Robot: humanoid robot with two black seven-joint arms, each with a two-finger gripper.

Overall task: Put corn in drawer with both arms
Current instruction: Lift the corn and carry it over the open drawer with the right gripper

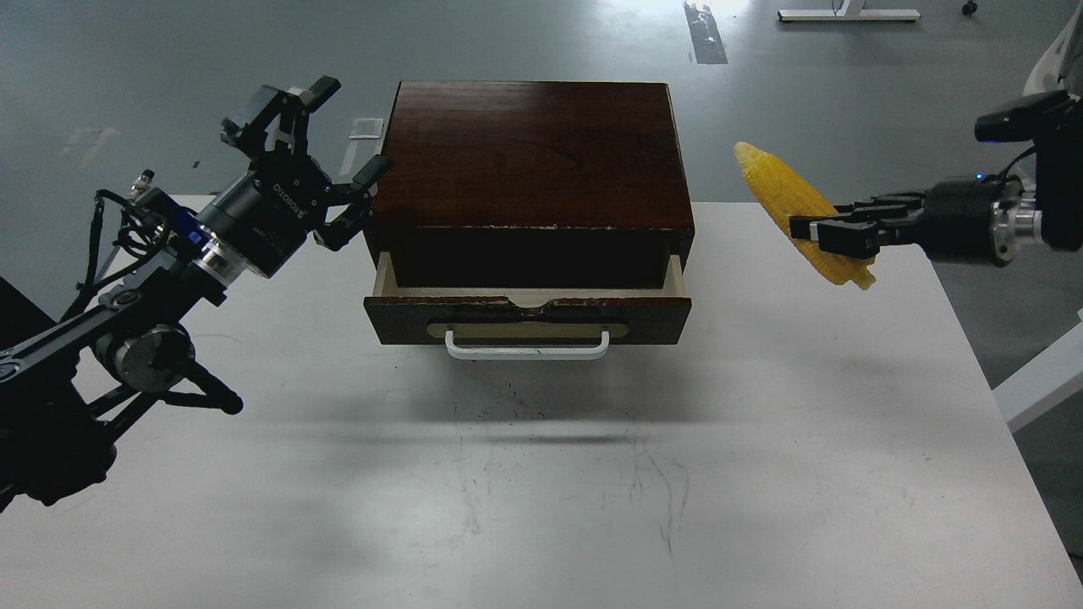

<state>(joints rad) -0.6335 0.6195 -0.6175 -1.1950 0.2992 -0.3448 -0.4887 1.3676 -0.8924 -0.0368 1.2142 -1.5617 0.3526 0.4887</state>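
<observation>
The yellow corn point(783, 196) hangs in the air to the right of the cabinet, tilted with its point up and left. My right gripper point(814, 233) is shut on its lower half and holds it well above the table. The dark brown drawer point(526, 315) with a white bar handle point(526, 345) stands pulled partly out of the dark box cabinet point(529, 152), showing a thin strip of pale wood inside. My left gripper point(326, 139) is open and empty, held up beside the cabinet's left front corner.
The white table point(541, 474) carries the cabinet at its far middle. A white office chair point(1053, 59) stands off the table at the far right. Grey floor lies behind the cabinet.
</observation>
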